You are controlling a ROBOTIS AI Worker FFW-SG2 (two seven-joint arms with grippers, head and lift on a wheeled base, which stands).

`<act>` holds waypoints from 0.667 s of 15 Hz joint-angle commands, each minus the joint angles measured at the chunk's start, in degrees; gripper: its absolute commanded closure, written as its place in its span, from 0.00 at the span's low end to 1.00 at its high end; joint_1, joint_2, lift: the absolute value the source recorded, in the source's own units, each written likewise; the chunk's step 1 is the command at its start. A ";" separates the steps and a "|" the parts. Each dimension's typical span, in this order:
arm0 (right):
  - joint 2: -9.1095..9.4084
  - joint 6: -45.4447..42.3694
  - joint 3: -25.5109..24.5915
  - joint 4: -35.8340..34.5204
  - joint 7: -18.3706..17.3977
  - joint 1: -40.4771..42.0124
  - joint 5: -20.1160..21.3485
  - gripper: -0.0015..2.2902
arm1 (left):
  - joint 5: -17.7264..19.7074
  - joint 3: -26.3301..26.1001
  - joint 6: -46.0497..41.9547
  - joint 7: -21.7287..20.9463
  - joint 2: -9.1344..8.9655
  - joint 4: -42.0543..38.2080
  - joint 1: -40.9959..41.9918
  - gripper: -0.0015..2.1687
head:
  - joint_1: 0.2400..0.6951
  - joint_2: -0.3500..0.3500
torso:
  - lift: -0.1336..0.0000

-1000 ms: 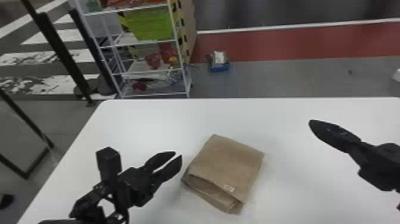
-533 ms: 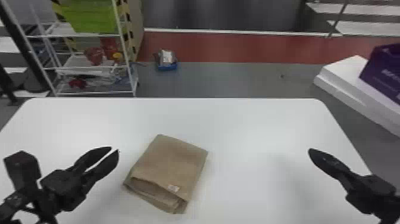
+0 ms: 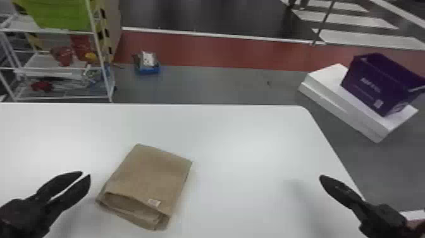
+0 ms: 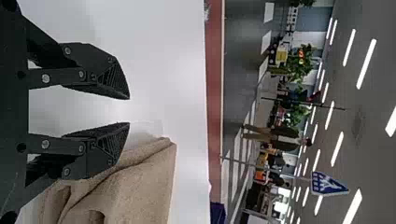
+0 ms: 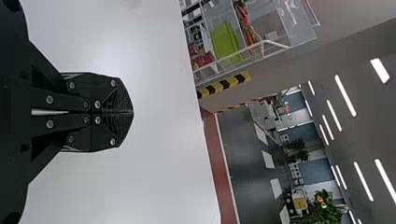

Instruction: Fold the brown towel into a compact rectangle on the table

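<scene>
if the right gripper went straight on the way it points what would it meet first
The way looks free, clear of the brown towel; if the right gripper slants down, it would meet the tabletop, but its height is unclear.

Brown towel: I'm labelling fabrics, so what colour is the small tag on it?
Whitish, on the brown towel; the head view shows it best.

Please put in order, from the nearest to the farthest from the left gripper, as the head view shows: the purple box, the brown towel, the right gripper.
1. Brown towel: on the table, just right of the left gripper.
2. Right gripper: near the table's right edge.
3. Purple box: on a white block, beyond the table's right side.
</scene>
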 commanded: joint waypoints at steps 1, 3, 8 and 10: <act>0.00 0.13 -1.84 -0.02 0.75 0.04 -1.46 0.98 | -0.38 -0.68 -0.13 0.00 0.02 -0.05 1.29 0.37 | 1.00 0.24 | 0.07; -0.18 -0.04 -2.46 -0.02 1.45 0.04 -2.17 0.98 | -2.05 -1.55 -0.13 0.27 -0.16 0.03 2.26 0.37 | 1.00 0.21 | 0.07; -0.35 0.13 -2.89 -0.02 2.60 0.04 -3.75 0.98 | -1.61 -1.55 -0.48 0.00 -0.16 -2.08 7.00 0.37 | 1.00 0.16 | 0.07; -0.62 0.13 -2.81 0.07 2.68 -0.05 -4.45 0.98 | -0.56 -1.38 -0.66 0.00 -0.07 -4.80 10.17 0.38 | 1.00 0.15 | 0.07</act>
